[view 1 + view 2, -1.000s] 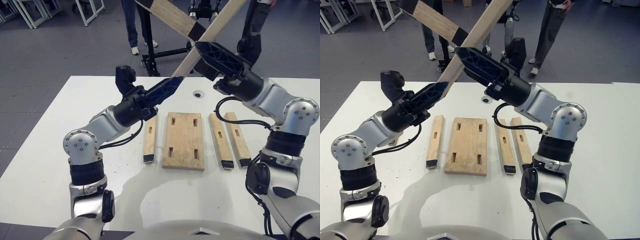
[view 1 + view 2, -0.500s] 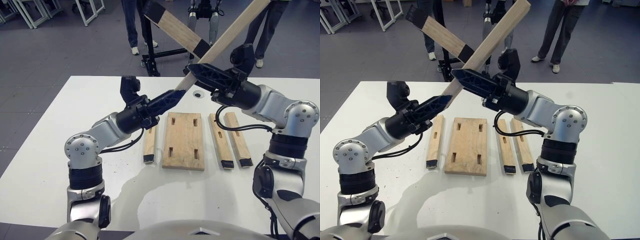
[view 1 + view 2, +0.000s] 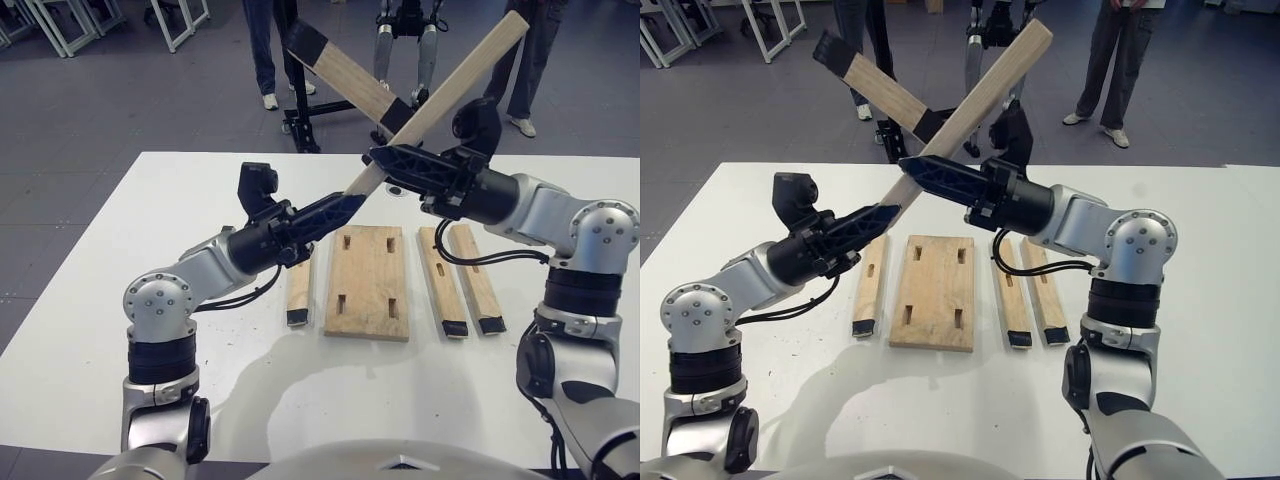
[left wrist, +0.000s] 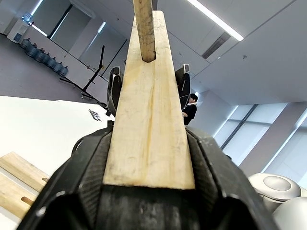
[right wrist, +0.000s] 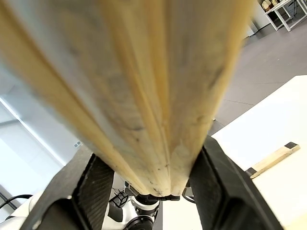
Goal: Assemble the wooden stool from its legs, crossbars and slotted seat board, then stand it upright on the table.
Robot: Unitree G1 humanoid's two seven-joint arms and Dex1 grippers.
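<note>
**Seating the crossed pieces squarely in mid-air**

The left gripper (image 3: 340, 203) is clamped on the lower end of a long pale wooden plank (image 3: 470, 70) that rises towards the upper right of the left eye view. The right gripper (image 3: 392, 158) is closed round the same plank, just below a pale wooden bar with black bands (image 3: 350, 72) that slants to the upper left. The two cross at top centre, above the white table (image 3: 100, 300). In the left wrist view the bar enters a slot in the plank, so the step in hand looks like pressing this joint home.

To do it well, each arm should probably push along the slot's own line, with neither wrist twisting, since any skew would likely jam the bar. Both grips need to be firm near the ends.

Below, at centre frame, lies the flat rectangular wooden seat board with four slots (image 3: 367, 280). One short black-tipped wooden leg (image 3: 299, 280) lies just left of it and two more (image 3: 441, 280) lie to its right, so most of the assembly appears undone.
</note>
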